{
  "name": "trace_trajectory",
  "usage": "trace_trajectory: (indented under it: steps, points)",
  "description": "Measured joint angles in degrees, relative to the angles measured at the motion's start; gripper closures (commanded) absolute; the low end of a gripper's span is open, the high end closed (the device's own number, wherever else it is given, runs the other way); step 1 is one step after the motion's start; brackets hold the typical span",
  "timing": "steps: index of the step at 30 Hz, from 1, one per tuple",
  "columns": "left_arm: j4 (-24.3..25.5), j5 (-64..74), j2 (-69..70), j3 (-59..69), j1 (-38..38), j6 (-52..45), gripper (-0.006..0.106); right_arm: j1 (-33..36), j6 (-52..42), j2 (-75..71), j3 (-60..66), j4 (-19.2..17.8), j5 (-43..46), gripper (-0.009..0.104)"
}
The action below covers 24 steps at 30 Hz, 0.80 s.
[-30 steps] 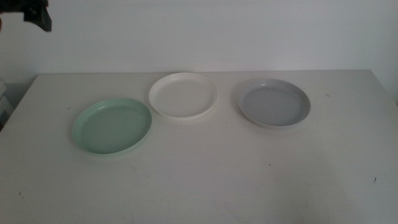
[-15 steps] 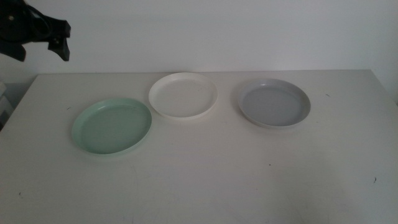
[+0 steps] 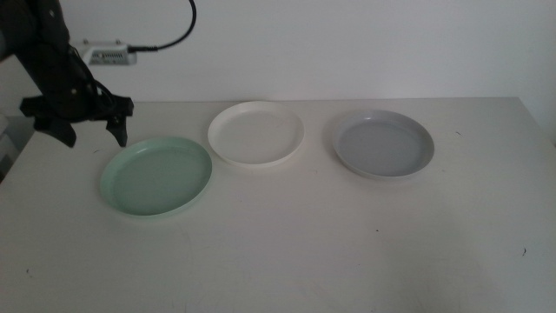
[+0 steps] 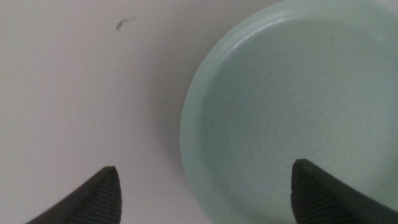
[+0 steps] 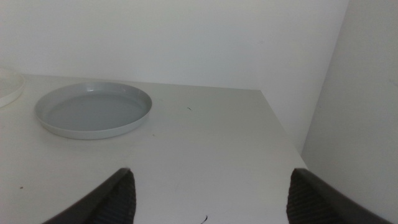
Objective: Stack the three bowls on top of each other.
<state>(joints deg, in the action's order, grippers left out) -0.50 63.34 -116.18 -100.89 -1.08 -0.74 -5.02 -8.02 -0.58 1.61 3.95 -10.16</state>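
Three shallow bowls lie apart in a row on the white table. The mint green bowl (image 3: 156, 176) is at the left, the white bowl (image 3: 255, 133) in the middle and further back, the pale grey bowl (image 3: 383, 143) at the right. My left gripper (image 3: 89, 135) is open, hanging above the table just beyond the green bowl's far left rim. In the left wrist view the green bowl (image 4: 292, 118) lies under the left gripper (image 4: 205, 190), its rim between the jaws. My right gripper (image 5: 208, 193) is open and empty, out of the middle view; the grey bowl (image 5: 93, 110) lies ahead of it.
The white table (image 3: 287, 243) ends at a white wall behind. A white box with a black cable (image 3: 109, 55) sits on the left arm. The table's right edge (image 5: 283, 134) runs well to the right of the grey bowl.
My left arm has come down from the upper left corner to just above the table by the green bowl's far left rim. The bowls have not moved.
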Motion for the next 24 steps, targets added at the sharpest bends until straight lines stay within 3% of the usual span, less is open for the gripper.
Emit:
trace_trajectory:
  steps: [16,20,24]
  points:
    - [-1.28,-6.42,-9.85,0.0,0.0,-2.82,-0.001,0.0,0.0,0.0,0.0,0.0,0.0,0.033]
    - [-1.28,-6.88,-10.96,-0.04,0.0,-2.82,0.016,0.0,0.0,0.0,0.0,0.0,0.0,0.033]
    - [-1.3,-7.03,-11.51,-0.06,0.0,-2.82,0.046,0.0,0.0,0.0,0.0,0.0,0.0,0.033]
